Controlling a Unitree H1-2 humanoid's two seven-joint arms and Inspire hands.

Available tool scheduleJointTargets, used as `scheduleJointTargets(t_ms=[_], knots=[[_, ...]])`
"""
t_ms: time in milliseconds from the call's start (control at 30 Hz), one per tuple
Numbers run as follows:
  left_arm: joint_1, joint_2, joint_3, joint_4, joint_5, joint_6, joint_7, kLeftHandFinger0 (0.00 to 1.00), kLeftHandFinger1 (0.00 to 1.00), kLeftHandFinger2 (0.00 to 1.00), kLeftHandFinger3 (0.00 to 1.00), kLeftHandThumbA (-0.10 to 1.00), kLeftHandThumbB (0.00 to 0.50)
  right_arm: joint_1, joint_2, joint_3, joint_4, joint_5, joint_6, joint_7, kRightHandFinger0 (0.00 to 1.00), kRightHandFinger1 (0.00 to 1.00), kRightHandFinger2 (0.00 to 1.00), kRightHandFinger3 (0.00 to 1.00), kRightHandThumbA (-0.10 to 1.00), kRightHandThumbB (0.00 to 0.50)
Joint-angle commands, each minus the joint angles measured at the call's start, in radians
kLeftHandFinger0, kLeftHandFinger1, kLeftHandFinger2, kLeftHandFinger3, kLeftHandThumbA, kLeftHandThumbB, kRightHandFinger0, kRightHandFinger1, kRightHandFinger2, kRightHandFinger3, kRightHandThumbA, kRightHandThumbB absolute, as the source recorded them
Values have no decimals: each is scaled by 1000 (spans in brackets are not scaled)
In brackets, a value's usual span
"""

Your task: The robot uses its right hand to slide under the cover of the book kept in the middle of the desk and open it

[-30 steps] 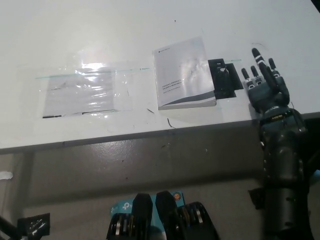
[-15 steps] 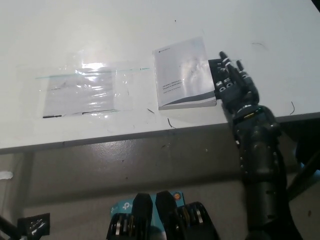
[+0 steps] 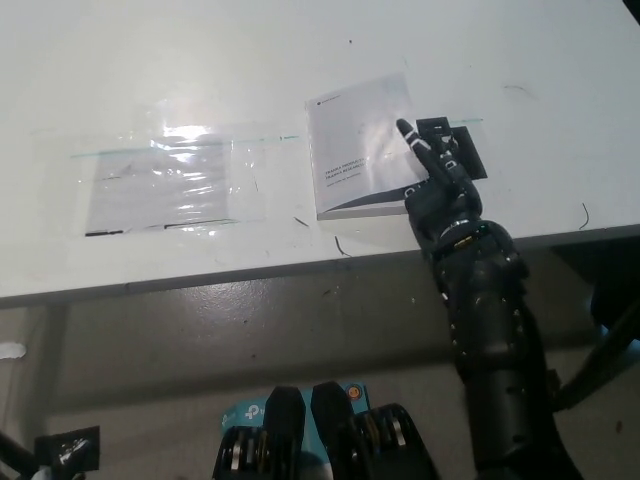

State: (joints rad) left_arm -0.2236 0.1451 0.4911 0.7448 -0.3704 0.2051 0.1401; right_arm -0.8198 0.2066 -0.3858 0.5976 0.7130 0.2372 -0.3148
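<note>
Desk (image 3: 560, 60) white, book (image 3: 360, 150) closed; black right hand (image 3: 440, 185) at its edge.

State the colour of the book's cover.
The book's cover is white with small dark print and a grey band along its lower edge, seen in the head view.

We seem to face a lab or office. We see a plain white desk (image 3: 200, 50). A clear plastic sleeve (image 3: 170, 180) lies on it.
</note>
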Motion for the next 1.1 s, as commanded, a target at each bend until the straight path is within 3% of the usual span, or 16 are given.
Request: scheduleJointTargets(t_ms=[0,100,200,300,400,433,467,533,600,633,667,700,833,933,1000,1067], knots=[[5,24,-7,-9,1,-10,-7,1000,1000,1000,1000,474,0,-44,20,29,-19,-30,-17,41,817,969,1000,1000,918,29],[-1,26,-1,2,-3,-13,-3,1000,1000,1000,1000,470,0,-37,26,35,-20,-36,-18,43,778,932,1000,1000,896,28],[-3,20,8,-28,0,12,37,1000,1000,1000,1000,396,0,-29,36,63,-25,-69,-23,42,607,785,916,1000,773,31],[0,29,-20,-46,30,32,39,1000,1000,1000,1000,434,0,-33,34,78,-22,-84,-32,49,569,728,869,999,703,57],[-4,48,-41,-19,33,10,5,1000,1000,1000,1000,483,0,-34,22,113,-27,-120,-36,65,548,718,852,1000,706,38],[-23,56,-31,29,16,-6,-4,1000,1000,1000,1000,474,0,-43,12,139,-30,-147,-30,69,517,673,782,948,677,66],[-26,59,-34,30,16,-5,-4,1000,1000,1000,1000,472,0,-40,12,140,-33,-145,-31,67,513,669,776,944,675,70],[-27,65,-48,30,25,-11,-12,1000,1000,1000,1000,482,0,-50,-4,181,-37,-183,-29,84,534,633,744,915,563,83],[-32,65,-40,20,6,12,-13,1000,1000,1000,1000,475,0,-56,-20,219,-38,-225,-32,86,533,596,701,911,412,35],[-36,67,-41,20,6,18,-12,1000,1000,1000,1000,471,0,-57,-30,237,-36,-244,-44,100,532,592,696,919,382,26],[-37,65,-44,6,19,33,14,1000,1000,1000,1000,458,0,-72,-39,248,-27,-249,-45,106,494,554,652,906,277,34],[-37,66,-45,6,19,34,14,1000,1000,1000,1000,457,0,-71,-39,249,-28,-248,-45,105,493,552,650,906,273,35],[-53,71,-52,32,27,23,16,1000,1000,1000,1000,485,0,-113,-48,274,-2,-297,-64,87,328,416,519,817,232,83],[-53,81,-70,29,37,35,1,1000,1000,1000,1000,556,0,-124,-49,284,6,-318,-67,87,309,387,477,804,242,84],[-56,71,-55,17,32,36,34,1000,1000,1000,1000,474,0,-151,-50,309,26,-342,-70,113,330,398,474,818,237,71],[-53,75,-62,18,39,31,25,1000,1000,1000,991,489,0,-157,-51,315,29,-346,-64,122,321,408,488,840,249,70]])
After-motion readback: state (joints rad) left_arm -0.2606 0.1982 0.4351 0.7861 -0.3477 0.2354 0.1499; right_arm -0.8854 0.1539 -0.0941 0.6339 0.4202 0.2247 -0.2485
